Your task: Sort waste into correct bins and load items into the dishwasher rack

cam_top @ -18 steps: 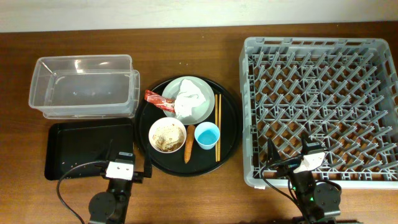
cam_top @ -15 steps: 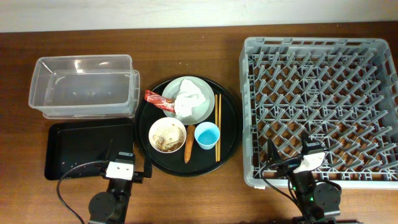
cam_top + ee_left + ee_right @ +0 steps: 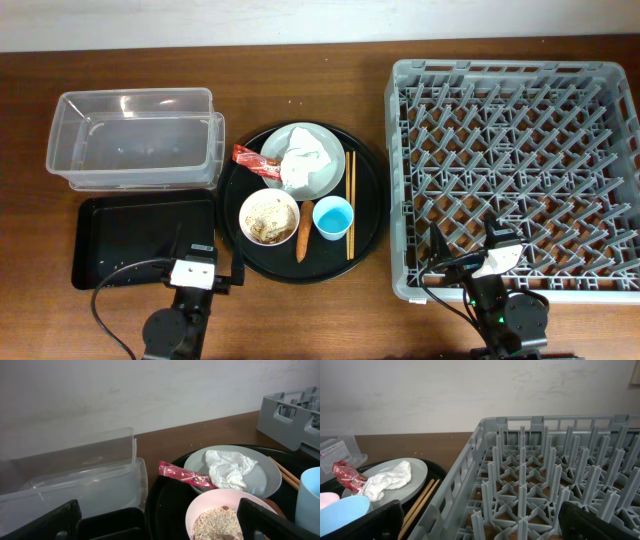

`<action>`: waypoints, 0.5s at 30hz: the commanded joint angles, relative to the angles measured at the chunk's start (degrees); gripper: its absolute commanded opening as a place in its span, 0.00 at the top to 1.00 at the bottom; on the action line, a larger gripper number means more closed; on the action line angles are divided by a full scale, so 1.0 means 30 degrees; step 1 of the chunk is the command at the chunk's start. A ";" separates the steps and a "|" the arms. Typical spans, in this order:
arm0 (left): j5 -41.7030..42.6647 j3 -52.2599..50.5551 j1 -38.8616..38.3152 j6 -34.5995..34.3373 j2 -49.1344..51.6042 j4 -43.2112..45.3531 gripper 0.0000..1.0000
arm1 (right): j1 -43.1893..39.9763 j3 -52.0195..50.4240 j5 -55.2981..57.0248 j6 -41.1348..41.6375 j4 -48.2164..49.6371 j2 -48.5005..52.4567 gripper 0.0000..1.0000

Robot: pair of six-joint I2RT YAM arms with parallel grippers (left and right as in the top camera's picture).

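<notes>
The left gripper (image 3: 160,524) hangs above the near right corner of the shallow black rectangular tray (image 3: 95,245), jaws spread wide with nothing between them; the right gripper (image 3: 480,522) is equally wide and empty over the near left corner of the large light grey pegged dishwasher rack (image 3: 402,180). A narrow strip of bare brown wooden table (image 3: 300,60) separates the rack's left wall from the large round black tray (image 3: 368,225). On that tray the pale grey-green round plate (image 3: 327,182) carries the crumpled white paper napkin (image 3: 303,162); the small red snack wrapper (image 3: 252,160) lies at the tray's left rim, seemingly against the plate's edge. Nearer sit the small pale pink bowl (image 3: 242,216) of beige rice scraps (image 3: 268,218), the short orange carrot piece (image 3: 305,230) and the small light blue cup (image 3: 333,217); the thin wooden chopsticks (image 3: 350,205) lie just right of the cup. The clear rectangular plastic tub (image 3: 58,150) sits just beyond the shallow tray's far edge, its right end just beside the round tray; open table runs behind everything.
</notes>
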 commanded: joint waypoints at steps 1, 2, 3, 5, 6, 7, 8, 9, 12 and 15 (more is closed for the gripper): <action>0.0153 -0.0211 0.0117 0.0248 -0.0146 0.0044 0.01 | -0.0058 -0.0138 -0.0036 0.0153 -0.0022 -0.0124 0.02; 0.0153 -0.0211 0.0117 0.0248 -0.0146 0.0044 0.01 | -0.0058 -0.0138 -0.0036 0.0153 -0.0022 -0.0124 0.02; 0.0153 -0.0211 0.0117 0.0248 -0.0146 0.0044 0.01 | -0.0058 -0.0138 -0.0029 0.0153 -0.0022 -0.0124 0.02; 0.0153 -0.0211 0.0117 0.0248 -0.0146 0.0044 0.01 | -0.0058 -0.0138 -0.0044 0.0160 -0.0015 -0.0124 0.02; 0.0168 -0.0211 0.0117 0.0248 -0.0146 0.0306 0.01 | -0.0058 -0.0138 -0.0029 0.0153 -0.0022 -0.0124 0.02; 0.0131 -0.0211 0.0117 0.0262 -0.0146 0.0415 0.01 | -0.0058 -0.0138 0.0051 0.0153 -0.0022 -0.0124 0.02; -0.0066 -0.0211 0.0117 0.0262 -0.0146 0.0437 0.01 | -0.0058 -0.0138 0.0036 0.0153 -0.0022 -0.0124 0.02; -0.0058 -0.0211 0.0117 0.0255 -0.0146 0.0503 0.01 | -0.0058 -0.0138 0.0036 0.0160 -0.0022 -0.0124 0.02; 0.0029 -0.0211 0.0117 0.0240 -0.0146 0.0488 0.01 | -0.0058 -0.0138 0.0036 0.0160 -0.0066 -0.0015 0.02; 0.0007 -0.0189 0.0117 0.0240 -0.0146 0.0474 0.01 | -0.0058 0.0109 -0.0022 0.0160 -0.0255 -0.0015 0.02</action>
